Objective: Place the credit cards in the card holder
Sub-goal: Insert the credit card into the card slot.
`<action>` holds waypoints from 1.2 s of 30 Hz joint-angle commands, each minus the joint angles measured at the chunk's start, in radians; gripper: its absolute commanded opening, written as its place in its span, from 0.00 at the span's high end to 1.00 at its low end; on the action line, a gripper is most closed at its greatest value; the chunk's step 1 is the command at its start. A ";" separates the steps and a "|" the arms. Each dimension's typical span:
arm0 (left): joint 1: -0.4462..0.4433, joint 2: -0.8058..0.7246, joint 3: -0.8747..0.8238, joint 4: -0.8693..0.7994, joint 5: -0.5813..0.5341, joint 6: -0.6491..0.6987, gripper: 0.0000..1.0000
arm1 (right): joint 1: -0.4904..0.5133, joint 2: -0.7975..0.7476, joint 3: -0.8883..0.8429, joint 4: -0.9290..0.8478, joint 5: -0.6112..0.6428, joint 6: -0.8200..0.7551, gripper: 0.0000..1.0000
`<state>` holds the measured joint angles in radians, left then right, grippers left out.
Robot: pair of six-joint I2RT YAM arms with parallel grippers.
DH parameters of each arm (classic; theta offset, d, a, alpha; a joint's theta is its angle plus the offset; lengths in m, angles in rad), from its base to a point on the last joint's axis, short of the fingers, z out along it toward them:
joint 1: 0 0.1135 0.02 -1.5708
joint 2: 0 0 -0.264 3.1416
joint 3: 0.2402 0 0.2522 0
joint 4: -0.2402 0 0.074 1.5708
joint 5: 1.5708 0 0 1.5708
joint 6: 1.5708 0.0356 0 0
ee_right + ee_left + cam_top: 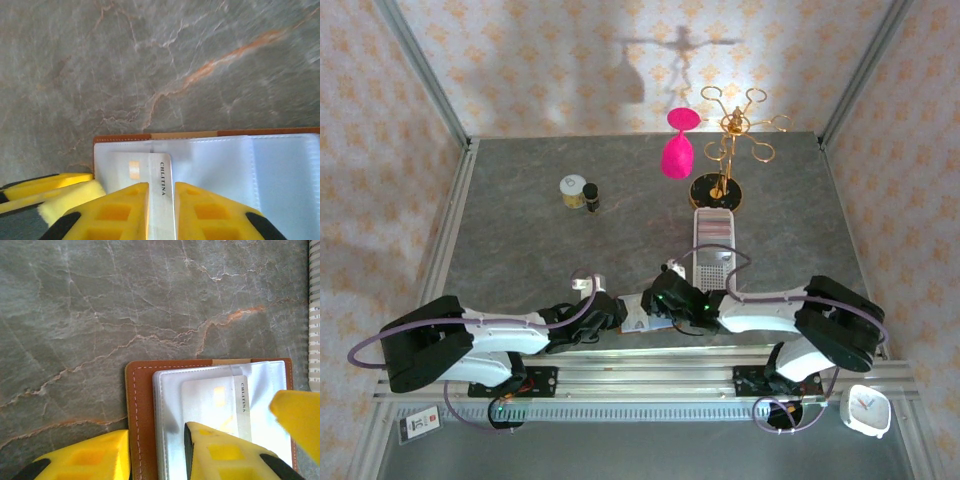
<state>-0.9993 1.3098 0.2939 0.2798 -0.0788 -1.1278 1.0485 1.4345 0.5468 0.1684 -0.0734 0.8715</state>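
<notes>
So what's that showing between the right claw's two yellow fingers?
A pale credit card, over the open card holder; the right wrist view shows it.

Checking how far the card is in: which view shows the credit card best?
Left wrist: the credit card shows most of its face, lying over the clear pocket of the card holder. Right wrist shows a smaller part of it, between the right gripper's open fingers. Top external: too small to tell.

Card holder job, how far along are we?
Done: the card holder lies open, the left gripper straddling its edge. In hand: one credit card lies on the clear sleeves under the right gripper. Left: seating it in a pocket; I can't tell if it is partly in.
</notes>
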 commanded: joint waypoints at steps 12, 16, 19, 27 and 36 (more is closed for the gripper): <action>0.026 0.163 -0.032 0.133 0.166 -0.004 0.57 | 0.056 0.123 0.035 -0.038 0.018 -0.011 1.00; 0.027 0.161 -0.043 0.135 0.160 -0.013 0.56 | 0.074 0.135 0.059 -0.025 0.022 -0.006 1.00; 0.026 0.158 -0.055 0.145 0.156 -0.020 0.54 | 0.077 0.134 0.064 -0.004 0.010 -0.002 1.00; 0.026 0.154 -0.054 0.083 0.120 -0.007 0.58 | 0.077 0.010 0.033 -0.075 0.138 0.010 0.95; 0.027 0.104 -0.043 0.016 0.085 0.021 0.60 | 0.077 -0.420 -0.132 -0.214 0.493 0.100 1.00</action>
<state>-0.9985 1.3197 0.2794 0.3542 -0.0704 -1.1091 1.1233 1.1187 0.4545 0.0540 0.2100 0.9226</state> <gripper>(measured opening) 0.403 0.051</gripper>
